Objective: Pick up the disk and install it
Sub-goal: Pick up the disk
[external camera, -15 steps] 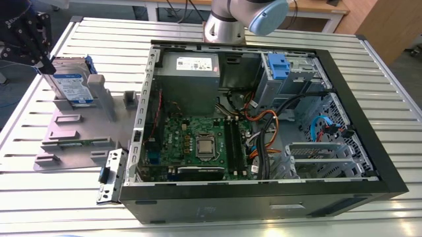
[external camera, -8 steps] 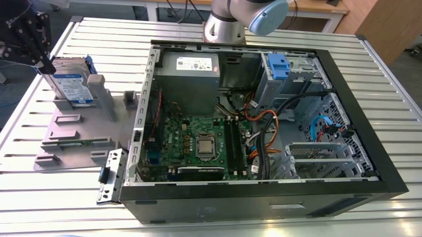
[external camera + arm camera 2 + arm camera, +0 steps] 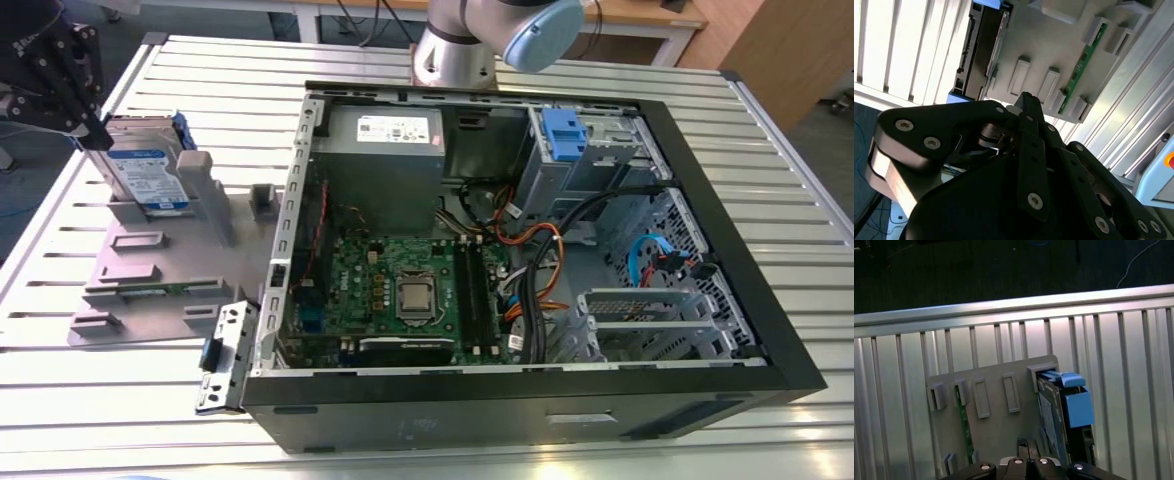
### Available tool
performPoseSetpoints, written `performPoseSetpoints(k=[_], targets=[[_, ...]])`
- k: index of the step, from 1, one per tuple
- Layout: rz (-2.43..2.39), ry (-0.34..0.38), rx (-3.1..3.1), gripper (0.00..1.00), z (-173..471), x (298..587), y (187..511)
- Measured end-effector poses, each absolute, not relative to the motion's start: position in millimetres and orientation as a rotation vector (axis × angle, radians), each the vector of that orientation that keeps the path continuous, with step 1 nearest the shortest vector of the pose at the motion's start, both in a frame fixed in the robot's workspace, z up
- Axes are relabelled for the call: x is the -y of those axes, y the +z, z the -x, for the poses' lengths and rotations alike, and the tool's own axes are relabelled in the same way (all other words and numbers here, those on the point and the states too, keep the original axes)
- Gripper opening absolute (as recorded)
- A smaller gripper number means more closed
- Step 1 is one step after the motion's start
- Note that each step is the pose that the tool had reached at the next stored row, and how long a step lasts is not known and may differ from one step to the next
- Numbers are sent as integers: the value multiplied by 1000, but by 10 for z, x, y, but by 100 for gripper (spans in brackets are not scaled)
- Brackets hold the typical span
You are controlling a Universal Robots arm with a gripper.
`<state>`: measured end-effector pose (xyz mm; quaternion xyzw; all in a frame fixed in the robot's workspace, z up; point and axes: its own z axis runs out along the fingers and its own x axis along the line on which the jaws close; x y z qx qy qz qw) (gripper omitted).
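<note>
Alignment probably matters most for this pick: set your end effector square to the thin edges of the disk and off its label face. The end effector is clenched. The disk stands upright in the grey holder on the tabletop, just beside the end effector, toward the exterior view's right; farther that way sits the open computer case

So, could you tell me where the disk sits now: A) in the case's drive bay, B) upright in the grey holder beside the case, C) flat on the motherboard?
B: the disk stands on edge in the grey holder, on the exterior view's left of the open computer case, with the gripper close by.
</note>
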<state>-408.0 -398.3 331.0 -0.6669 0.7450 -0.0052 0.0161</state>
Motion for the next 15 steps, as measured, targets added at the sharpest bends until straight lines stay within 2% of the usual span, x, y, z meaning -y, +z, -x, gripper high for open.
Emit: performPoseSetpoints(k=[15], targets=[[2133, -15, -2261, 11, 4080, 3983, 3310]])
